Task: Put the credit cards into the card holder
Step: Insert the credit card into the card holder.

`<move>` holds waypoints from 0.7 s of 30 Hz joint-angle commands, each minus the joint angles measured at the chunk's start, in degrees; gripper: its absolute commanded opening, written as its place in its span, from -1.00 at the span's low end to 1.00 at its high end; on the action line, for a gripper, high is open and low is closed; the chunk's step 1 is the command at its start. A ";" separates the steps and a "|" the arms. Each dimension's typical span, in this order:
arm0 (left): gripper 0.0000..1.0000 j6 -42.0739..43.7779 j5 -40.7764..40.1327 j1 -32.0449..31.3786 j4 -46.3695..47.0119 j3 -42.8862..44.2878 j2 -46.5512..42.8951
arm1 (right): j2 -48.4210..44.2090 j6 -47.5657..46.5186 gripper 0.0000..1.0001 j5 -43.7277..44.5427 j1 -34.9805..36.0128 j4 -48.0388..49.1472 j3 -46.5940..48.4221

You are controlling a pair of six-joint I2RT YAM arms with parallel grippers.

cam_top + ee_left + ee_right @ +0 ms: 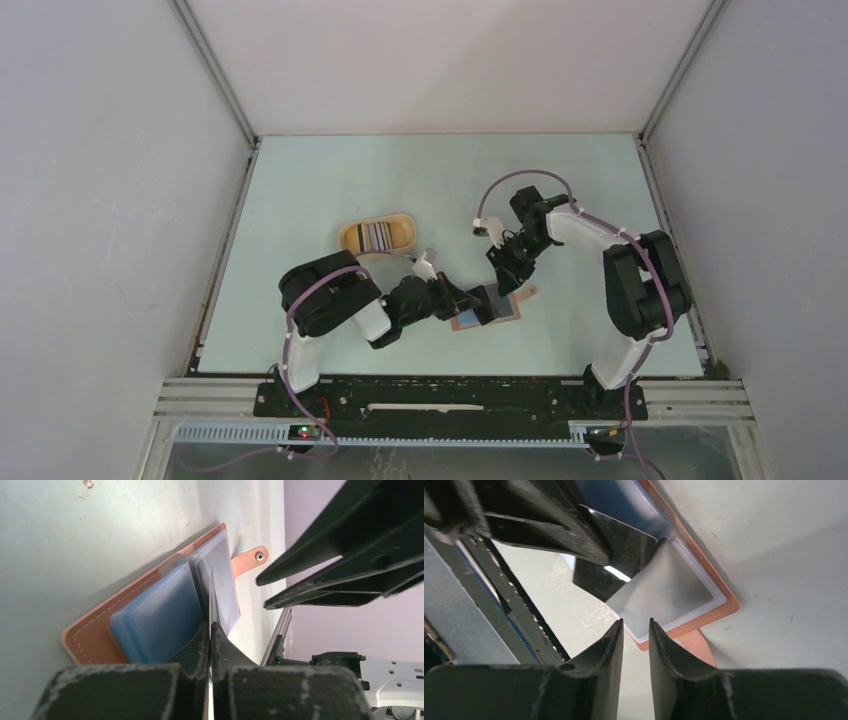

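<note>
The reddish-brown card holder [512,310] lies open on the table, with blue and pale sleeves [160,615] inside and its snap tab [250,560] sticking out. My left gripper [472,303] is shut on a thin dark credit card [624,550], seen edge-on [211,592] in the left wrist view. The card's far end meets a pale sleeve [669,590] of the holder [724,600]. My right gripper [635,625] hovers just past the holder's tab corner, open by a narrow gap with nothing between its fingers. More credit cards [378,236] lie in the yellow tray.
The yellow oval tray [350,238] sits behind and left of the holder. White walls stand close on the table's left, right and far sides. The right arm [640,280] stands along the right side, and both grippers crowd over the holder.
</note>
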 commanded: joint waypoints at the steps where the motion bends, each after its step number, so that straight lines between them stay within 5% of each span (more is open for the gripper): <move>1: -0.97 0.55 1.19 -0.29 -3.38 1.54 1.20 | -4.07 -0.05 -0.32 -7.49 -1.20 1.85 0.96; 21: -0.80 -1.30 3.28 0.87 -7.05 1.64 1.10 | 2.76 14.86 -0.51 -15.43 -1.32 13.58 1.24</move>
